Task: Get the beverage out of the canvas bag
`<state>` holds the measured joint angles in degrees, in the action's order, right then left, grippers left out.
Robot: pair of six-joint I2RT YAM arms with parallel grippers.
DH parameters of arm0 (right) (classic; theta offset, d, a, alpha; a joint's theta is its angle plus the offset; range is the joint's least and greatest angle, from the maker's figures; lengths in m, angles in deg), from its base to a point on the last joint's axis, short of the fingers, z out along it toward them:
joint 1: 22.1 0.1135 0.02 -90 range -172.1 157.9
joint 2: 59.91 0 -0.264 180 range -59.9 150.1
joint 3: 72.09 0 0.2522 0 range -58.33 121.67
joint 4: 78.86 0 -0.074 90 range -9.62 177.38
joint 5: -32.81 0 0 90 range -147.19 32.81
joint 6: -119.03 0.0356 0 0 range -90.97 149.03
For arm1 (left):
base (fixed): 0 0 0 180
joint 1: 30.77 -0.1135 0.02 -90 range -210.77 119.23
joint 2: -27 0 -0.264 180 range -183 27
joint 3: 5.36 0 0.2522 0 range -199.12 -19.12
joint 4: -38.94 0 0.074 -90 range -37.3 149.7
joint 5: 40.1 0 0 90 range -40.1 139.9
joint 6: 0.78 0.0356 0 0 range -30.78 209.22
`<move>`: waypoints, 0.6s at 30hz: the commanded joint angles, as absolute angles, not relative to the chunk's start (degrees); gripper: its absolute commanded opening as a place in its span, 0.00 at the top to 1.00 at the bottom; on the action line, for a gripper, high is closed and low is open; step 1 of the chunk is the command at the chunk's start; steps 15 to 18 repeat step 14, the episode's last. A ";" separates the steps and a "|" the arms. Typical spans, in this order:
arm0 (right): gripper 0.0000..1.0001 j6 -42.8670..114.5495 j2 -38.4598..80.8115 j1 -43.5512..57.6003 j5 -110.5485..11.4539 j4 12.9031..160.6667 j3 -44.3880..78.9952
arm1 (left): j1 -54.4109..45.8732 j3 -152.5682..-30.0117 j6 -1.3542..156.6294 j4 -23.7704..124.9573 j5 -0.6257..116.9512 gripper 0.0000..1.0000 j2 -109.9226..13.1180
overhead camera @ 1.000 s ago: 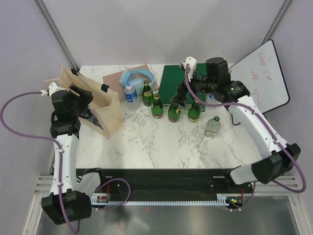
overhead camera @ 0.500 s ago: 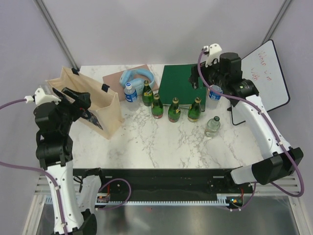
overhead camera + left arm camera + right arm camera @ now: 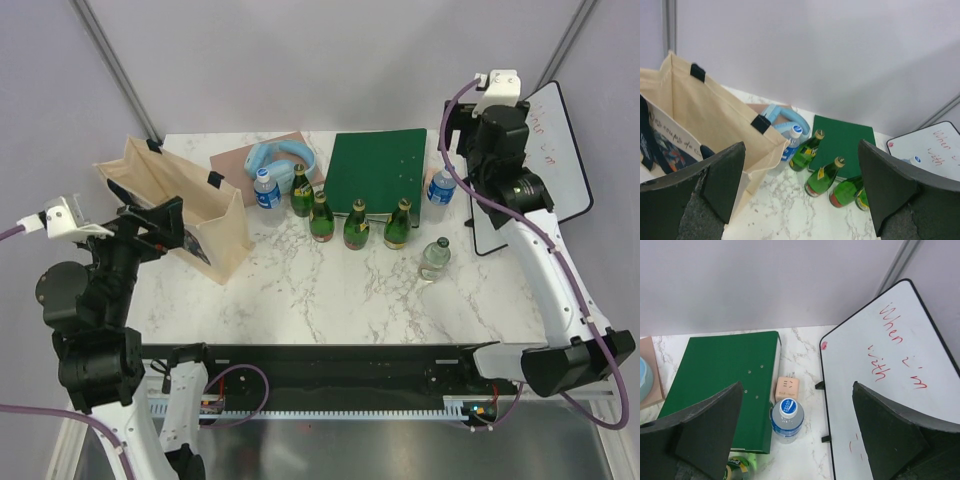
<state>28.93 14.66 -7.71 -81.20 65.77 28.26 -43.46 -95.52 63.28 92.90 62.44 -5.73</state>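
Overhead, the right gripper is mostly hidden behind its own wrist. The left gripper covers part of the canvas bag, and I cannot tell whether they touch. From the left wrist, both fingers stand wide apart and empty, with the bag ahead to their left, its base cut off. From the right wrist, the fingers are spread wide, holding nothing. The water bottle stands upright between and beyond them, just beside the green binder.

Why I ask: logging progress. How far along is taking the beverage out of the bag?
Apparently done: a water bottle stands on the table below the open right gripper. In hand: nothing; the left gripper, near the canvas bag, is open too. Left: unclear, since the bag's bottom is hidden.
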 commanded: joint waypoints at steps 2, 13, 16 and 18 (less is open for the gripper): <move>0.02 26.48 10.15 -7.86 -84.61 69.54 29.12 | -43.69 -98.05 68.12 81.45 63.71 0.00 -2.19; 0.02 27.09 6.80 -8.13 -83.91 70.07 26.57 | -43.69 -95.06 71.20 75.55 62.73 0.00 -0.16; 0.02 26.75 6.80 -8.21 -83.04 70.07 26.57 | -43.69 -94.88 71.46 75.55 62.65 0.00 -0.07; 0.02 26.75 6.80 -8.21 -83.04 70.07 26.57 | -43.69 -94.88 71.46 75.55 62.65 0.00 -0.07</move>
